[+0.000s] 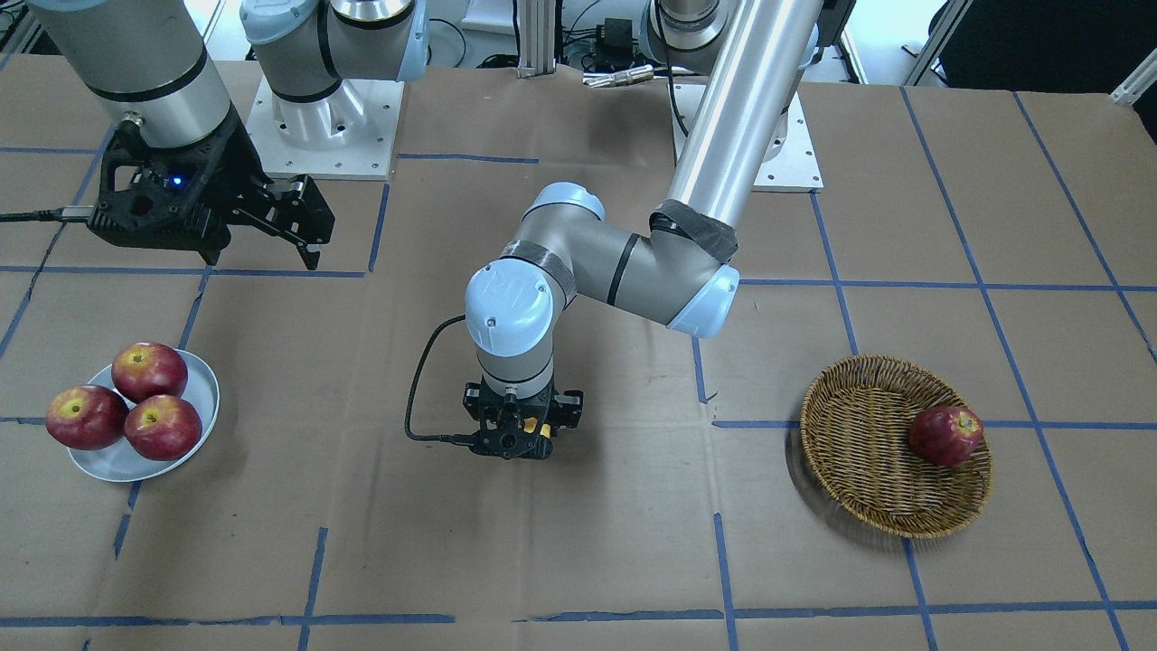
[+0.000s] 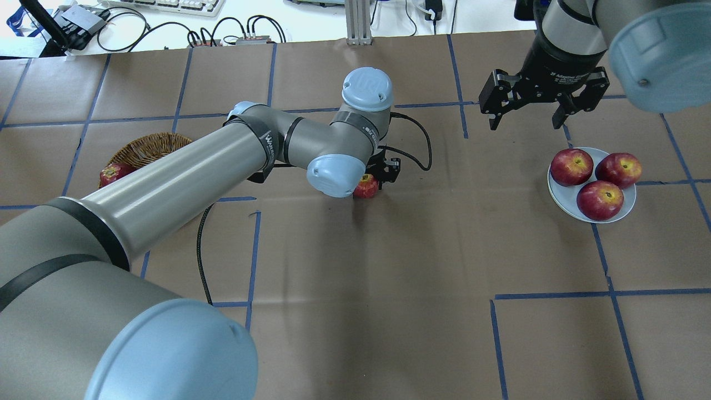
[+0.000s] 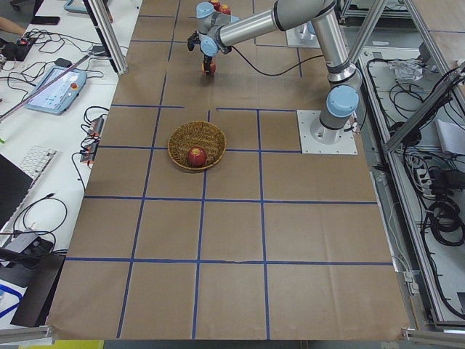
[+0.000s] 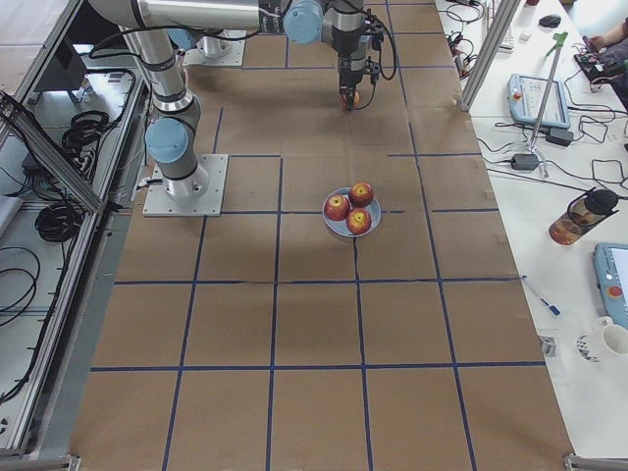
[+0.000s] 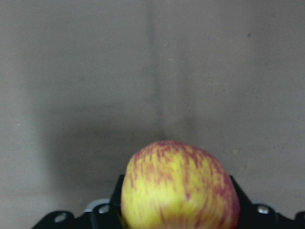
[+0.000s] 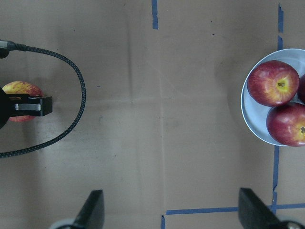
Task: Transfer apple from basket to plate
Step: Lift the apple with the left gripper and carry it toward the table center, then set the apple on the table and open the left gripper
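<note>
Streaky yellow-red apple (image 5: pixel 178 188) is cut off at the bottom edge of the left wrist view, with only black slivers of the fingers showing on either side of it. From across the table it is almost hidden under the left gripper (image 1: pixel 518 432). From overhead just a red-yellow piece peeks out below the arm's blue joint cap. The left gripper is opening around the apple, over the brown table (image 1: pixel 578 561) between the basket (image 1: pixel 859 452) and the plate (image 2: pixel 561 197). Whether the fruit touches the paper cannot be told. The left arm covers most of the basket from overhead; one dark apple (image 1: pixel 945 435) lies in it. The right gripper (image 2: pixel 524 119) hangs spread wide and empty just beyond the plate, which holds three dark red apples (image 2: pixel 600 200).
</note>
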Controlling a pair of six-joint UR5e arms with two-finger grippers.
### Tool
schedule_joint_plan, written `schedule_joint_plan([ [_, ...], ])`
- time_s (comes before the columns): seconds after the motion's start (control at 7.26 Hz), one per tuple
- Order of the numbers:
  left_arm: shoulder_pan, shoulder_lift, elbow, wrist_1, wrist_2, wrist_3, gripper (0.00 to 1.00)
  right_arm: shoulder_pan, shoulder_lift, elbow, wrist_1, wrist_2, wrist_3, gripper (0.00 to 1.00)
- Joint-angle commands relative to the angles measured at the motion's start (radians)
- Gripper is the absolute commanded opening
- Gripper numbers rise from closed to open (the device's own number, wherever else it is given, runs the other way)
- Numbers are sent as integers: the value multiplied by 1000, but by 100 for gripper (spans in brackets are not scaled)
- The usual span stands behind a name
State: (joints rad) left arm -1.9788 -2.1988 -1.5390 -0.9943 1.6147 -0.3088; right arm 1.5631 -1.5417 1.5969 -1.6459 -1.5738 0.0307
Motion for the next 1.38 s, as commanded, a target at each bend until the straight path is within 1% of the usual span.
schedule_joint_plan([
  [0.0,0,22,0,-3,1,-1,98,0,0,0,0,0,0,100],
  [0.14,6,40,4,-15,7,11,98,0,0,0,0,0,0,100],
  [0.28,32,106,13,-79,10,19,99,0,0,-2,0,0,0,100],
  [0.41,85,188,22,-187,10,46,99,-2,0,0,0,0,0,100],
  [0.55,144,267,23,-272,7,150,99,-2,0,0,0,0,0,100],
  [0.83,253,420,23,-444,8,253,99,0,2,0,0,3,3,100],
  [0.96,291,489,22,-508,8,304,99,2,5,0,0,8,12,100],
  [1.1,339,543,13,-585,14,312,99,11,8,-6,-5,11,49,100],
  [1.24,395,571,-7,-640,11,313,99,24,30,-6,-15,14,117,100],
])
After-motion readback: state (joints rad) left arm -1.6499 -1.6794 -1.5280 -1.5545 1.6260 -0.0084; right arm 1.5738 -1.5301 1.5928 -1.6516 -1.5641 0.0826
